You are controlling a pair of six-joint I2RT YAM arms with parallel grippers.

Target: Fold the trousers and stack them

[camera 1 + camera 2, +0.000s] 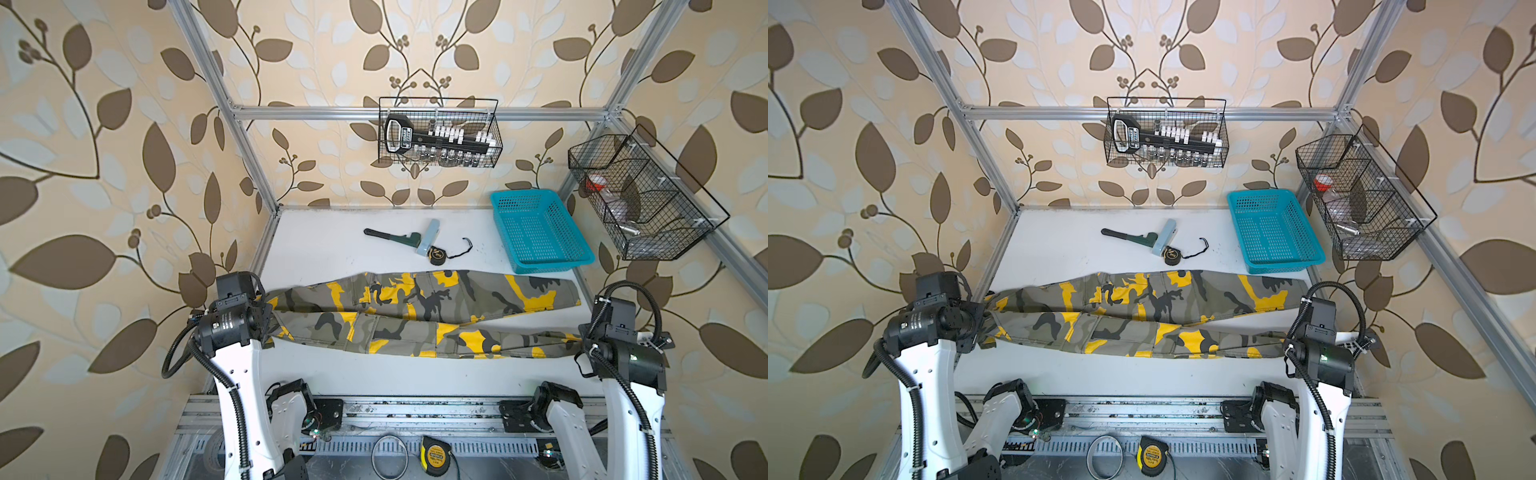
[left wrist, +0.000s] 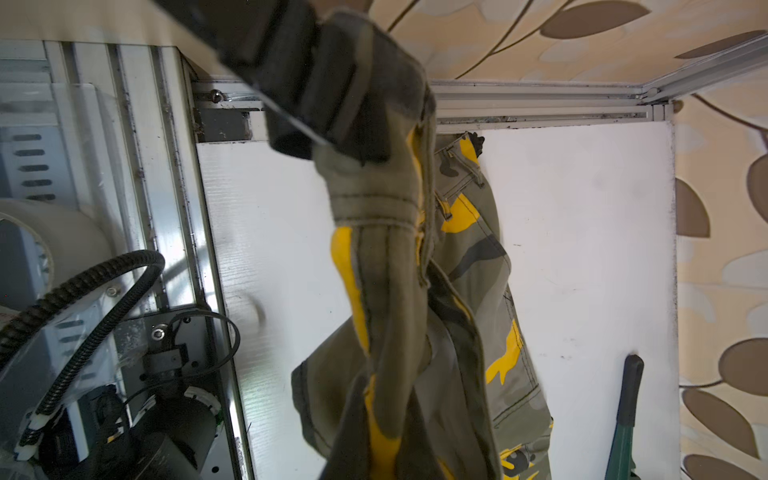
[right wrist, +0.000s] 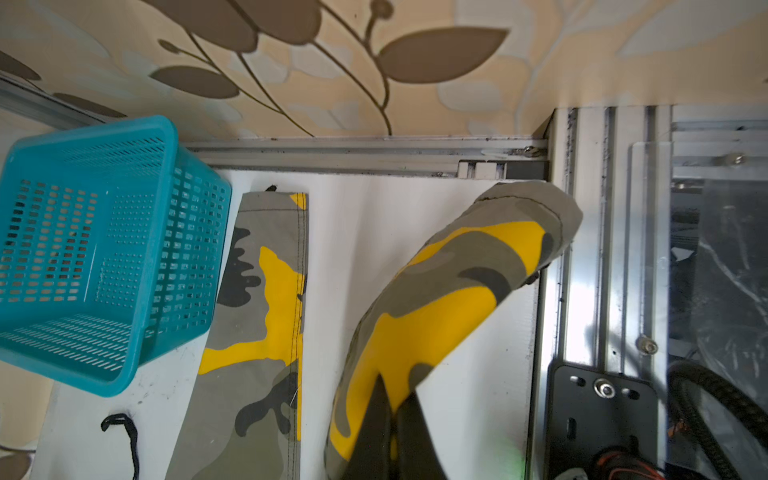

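Left hand is clenched on the waistband end of the trousers, with cloth bunched thickly between its fingers. Right hand is pinched tight on the cuff of the nearer leg, and the hem curls over beyond the grip.

In both top views the trousers stretch across the lower middle of the frame, from the left edge of the table to its right edge. The farther leg lies flat on the table, its hem just beside the turquoise basket at centre right. The nearer leg hangs slightly raised between the two hands.

Holding the two far ends seems meant to keep this leg taut and straight, so it can be carried over and laid on the flat leg for a lengthwise fold. A wrench and a tape measure lie above centre, well apart from the cloth, so they should not get in the way of that fold.
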